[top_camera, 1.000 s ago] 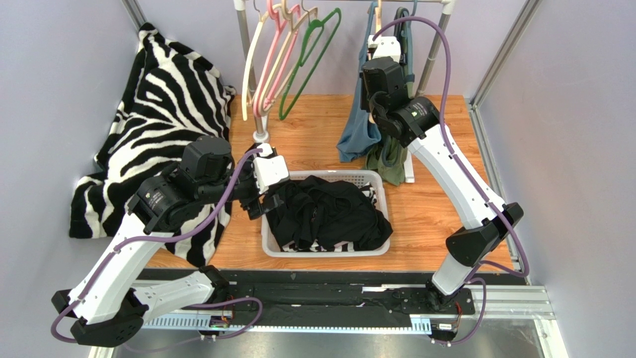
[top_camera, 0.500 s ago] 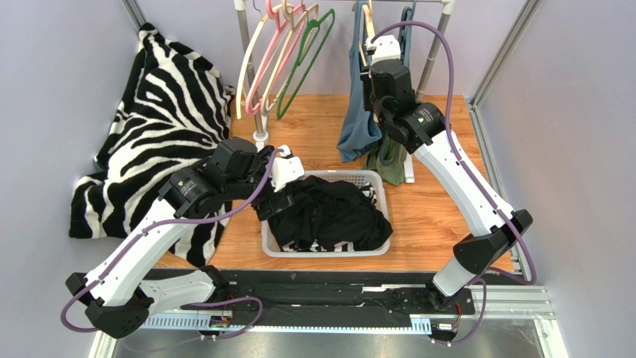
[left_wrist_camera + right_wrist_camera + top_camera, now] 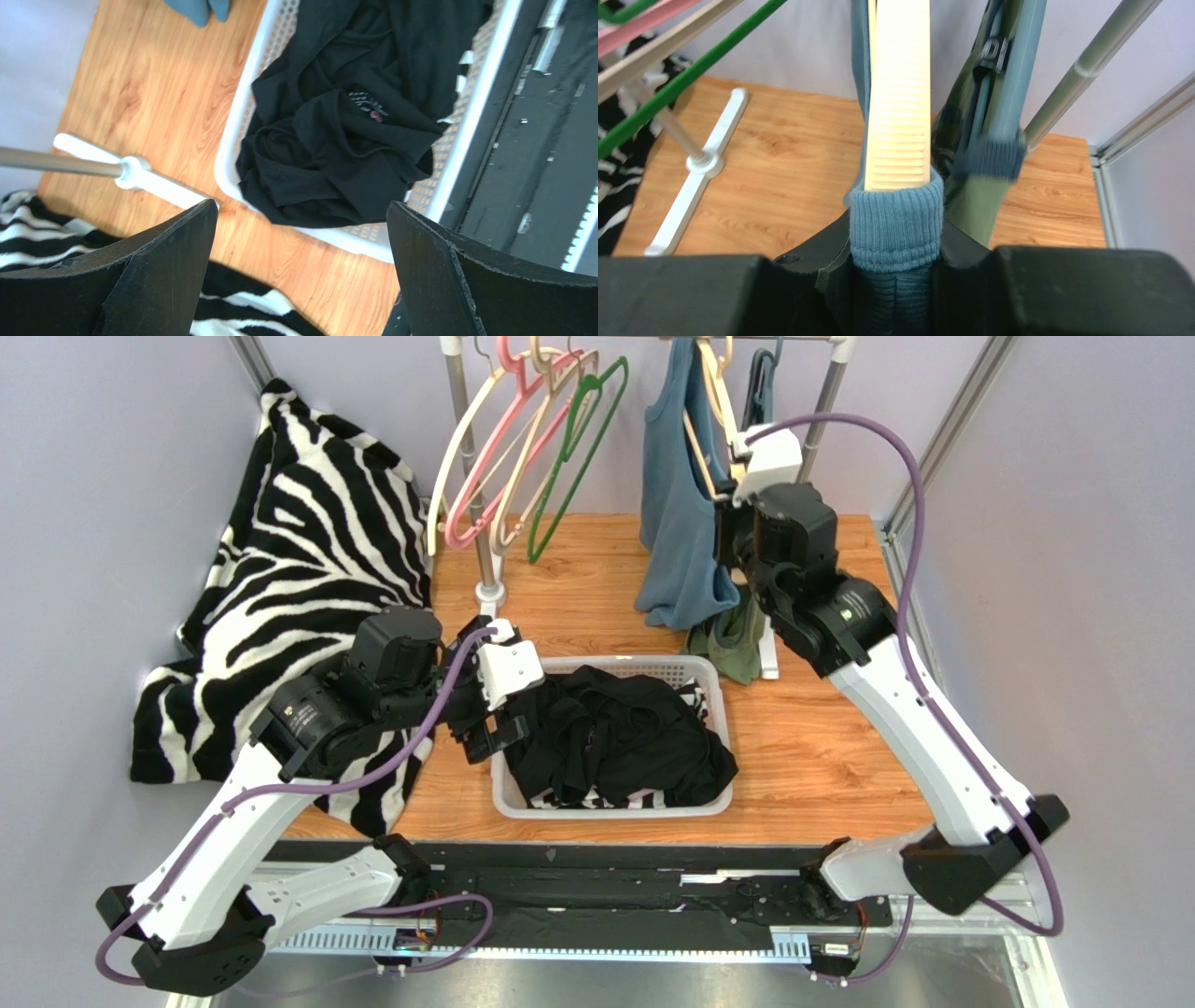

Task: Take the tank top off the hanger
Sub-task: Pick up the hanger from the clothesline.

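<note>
Top external: my right gripper [image 3: 730, 493] is up at the rack, its fingers closed on the shoulder of the blue tank top [image 3: 680, 504]. The top hangs on the cream hanger [image 3: 713, 406], with its hem just above the tabletop [image 3: 821, 749]. An olive garment [image 3: 730, 637] hangs just beside it on the right, and the right rack post [image 3: 821, 420] is close behind my wrist, so room on that side is tight. To the left, several empty hangers [image 3: 561, 462] swing near the left rack post [image 3: 463, 420]. My left gripper [image 3: 494, 732] hovers over the left edge of the white basket [image 3: 721, 703], which is heaped with black clothes [image 3: 617, 735]. A zebra blanket [image 3: 309, 518] covers the tabletop's left side up to the wall. Left wrist: both fingers [image 3: 161, 276] are spread wide with nothing between them. Below them lie the basket rim [image 3: 235, 140], the black pile and the white rack foot [image 3: 165, 187], with bare wood between. Right wrist: the fingers [image 3: 822, 259] pinch the ribbed blue strap [image 3: 896, 224] where it wraps the hanger's end [image 3: 899, 105]. The olive garment touches it on the right, and a green hanger [image 3: 689, 77] crosses at upper left.
</note>
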Controlling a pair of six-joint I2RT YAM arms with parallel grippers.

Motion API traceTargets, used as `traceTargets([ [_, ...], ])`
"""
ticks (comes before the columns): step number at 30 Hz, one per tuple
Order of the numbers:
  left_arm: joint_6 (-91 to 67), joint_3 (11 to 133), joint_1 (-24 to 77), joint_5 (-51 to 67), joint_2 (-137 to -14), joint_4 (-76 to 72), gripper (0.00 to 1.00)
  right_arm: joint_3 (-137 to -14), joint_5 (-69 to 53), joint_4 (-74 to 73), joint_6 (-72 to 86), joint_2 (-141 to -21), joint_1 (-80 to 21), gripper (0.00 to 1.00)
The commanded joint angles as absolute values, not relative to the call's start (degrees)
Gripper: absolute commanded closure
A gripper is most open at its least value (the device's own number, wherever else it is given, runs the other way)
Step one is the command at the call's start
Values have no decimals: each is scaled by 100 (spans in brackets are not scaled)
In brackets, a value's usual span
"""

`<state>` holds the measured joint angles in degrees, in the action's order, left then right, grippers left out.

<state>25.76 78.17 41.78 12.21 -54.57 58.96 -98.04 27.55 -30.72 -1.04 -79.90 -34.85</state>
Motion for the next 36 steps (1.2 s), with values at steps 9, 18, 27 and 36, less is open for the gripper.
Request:
traceTargets([
  [9, 2435, 8358, 3877, 1987, -5247, 6082, 1, -9237, 801, -4130, 404, -5811, -3595, 100],
  [18, 2461, 8227, 3709, 2285, -5195, 6161, 1, -10519, 79, -4798, 317, -5440, -3603, 100],
  [27, 2364, 8376, 3533, 2189, -5107, 6108, 1, -11926, -729, -4764, 210, -6117, -3604, 100],
  [36, 2391, 8262, 3516, 2180, -5019, 6091, 1, -11804, -1529, -4165, 571, -6029, -3604, 100],
])
